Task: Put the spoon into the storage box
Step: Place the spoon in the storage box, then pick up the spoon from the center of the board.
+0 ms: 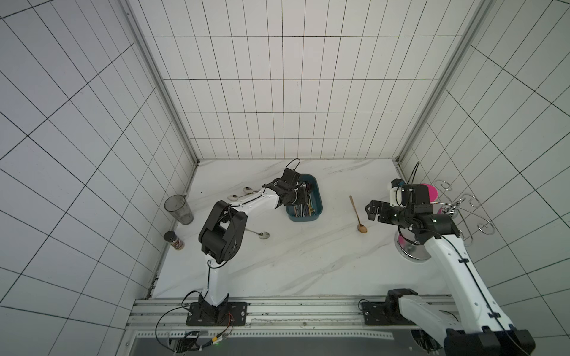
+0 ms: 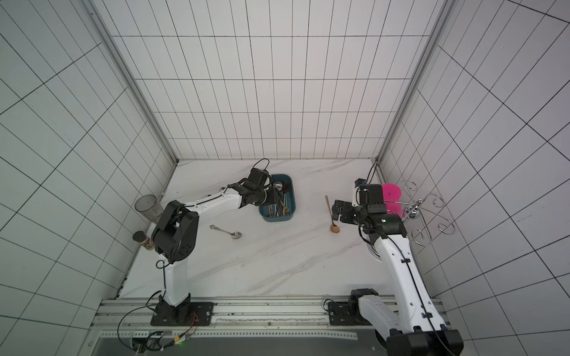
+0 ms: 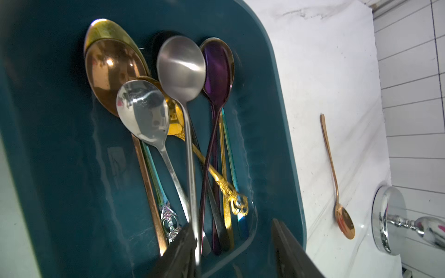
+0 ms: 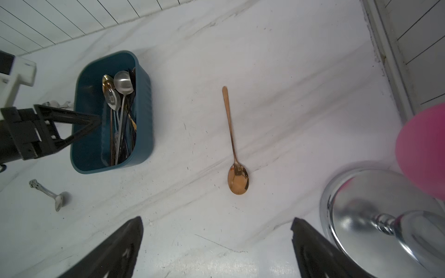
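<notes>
The dark teal storage box [image 1: 303, 217] [image 2: 277, 217] [image 4: 144, 108] holds several spoons. My left gripper [image 1: 300, 197] [image 2: 273, 197] [image 3: 232, 223] hangs over its near end, open. A matte silver spoon [image 3: 181, 67] lies in the box, its handle running along the inside of one finger while the other finger stands well clear. A rose-gold spoon [image 1: 357, 215] [image 2: 330, 212] [image 4: 231, 130] lies on the marble to the right of the box. My right gripper [image 1: 371, 209] [image 2: 337, 209] [image 4: 216, 219] hovers open beside its bowl end, holding nothing.
A silver spoon [image 1: 260, 234] [image 4: 48, 193] lies in front of the box, and two more [image 1: 246, 190] lie behind my left arm. A grey tumbler [image 1: 179, 209] and a spice jar [image 1: 174, 240] stand at the left wall. A pink cup [image 1: 431, 192] hangs on a chrome rack [image 1: 462, 212] at the right.
</notes>
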Tool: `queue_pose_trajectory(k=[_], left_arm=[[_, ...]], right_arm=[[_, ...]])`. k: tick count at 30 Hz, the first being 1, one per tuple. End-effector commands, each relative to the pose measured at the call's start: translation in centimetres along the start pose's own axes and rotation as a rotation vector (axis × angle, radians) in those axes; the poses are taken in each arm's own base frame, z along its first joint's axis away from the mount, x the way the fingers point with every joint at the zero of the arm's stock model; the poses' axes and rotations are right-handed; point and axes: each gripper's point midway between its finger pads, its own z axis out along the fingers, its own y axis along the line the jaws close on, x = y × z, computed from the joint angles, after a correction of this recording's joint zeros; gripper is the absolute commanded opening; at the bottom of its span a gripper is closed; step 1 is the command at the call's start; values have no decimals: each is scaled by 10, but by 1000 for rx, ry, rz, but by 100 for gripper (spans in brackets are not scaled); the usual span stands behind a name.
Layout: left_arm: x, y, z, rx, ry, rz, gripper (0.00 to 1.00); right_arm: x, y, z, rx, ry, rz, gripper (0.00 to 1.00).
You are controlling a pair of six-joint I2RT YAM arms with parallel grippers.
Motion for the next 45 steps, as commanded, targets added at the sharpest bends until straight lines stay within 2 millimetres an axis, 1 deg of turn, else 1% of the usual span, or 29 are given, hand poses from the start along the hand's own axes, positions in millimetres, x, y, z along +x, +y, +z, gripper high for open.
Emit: queue_pose_trajectory(k=[1, 5, 8, 9, 10, 12, 16, 20, 25, 27, 29, 32, 35, 39, 40, 43, 45], left_arm=[[-19, -20, -29, 39, -83, 23, 56], [-31, -29, -55, 52, -146, 61, 57], [-37, -34, -75, 67, -192, 87, 60], [-39, -36, -82, 74, -209, 103, 61], [-41, -38, -88, 79, -226, 123, 66], [-44, -41, -101, 78, -257, 165, 68], [-50, -42, -122, 82, -305, 228, 71], [-60, -39, -140, 65, -350, 304, 73], [-71, -25, -161, 61, -393, 355, 77], [-77, -18, -171, 48, -412, 365, 81], [-84, -8, -180, 40, -429, 361, 82], [-93, 8, -193, 33, -459, 345, 88], [-101, 25, -208, 17, -484, 321, 91], [-108, 46, -222, 9, -514, 291, 95], [-109, 51, -226, 9, -522, 273, 95], [-115, 68, -239, -2, -547, 228, 96], [-116, 75, -244, -6, -561, 219, 96]], right_arm=[[18, -15, 10, 71, 99, -6, 98], [23, -19, 21, 98, 151, 16, 95], [29, -21, 33, 103, 198, 25, 92], [31, -22, 37, 107, 216, 24, 90], [32, -23, 41, 114, 230, 27, 89], [34, -24, 45, 123, 249, 37, 88], [34, -24, 57, 121, 264, 57, 85], [34, -26, 70, 134, 294, 71, 82], [32, -27, 90, 145, 321, 71, 77], [30, -26, 96, 148, 327, 72, 76], [29, -25, 104, 145, 328, 66, 76], [27, -23, 114, 150, 348, 55, 74], [26, -20, 124, 150, 363, 46, 73], [25, -19, 139, 160, 393, 18, 71], [26, -18, 142, 165, 402, 12, 69], [26, -17, 152, 170, 417, -1, 68], [26, -18, 159, 173, 429, -11, 65]])
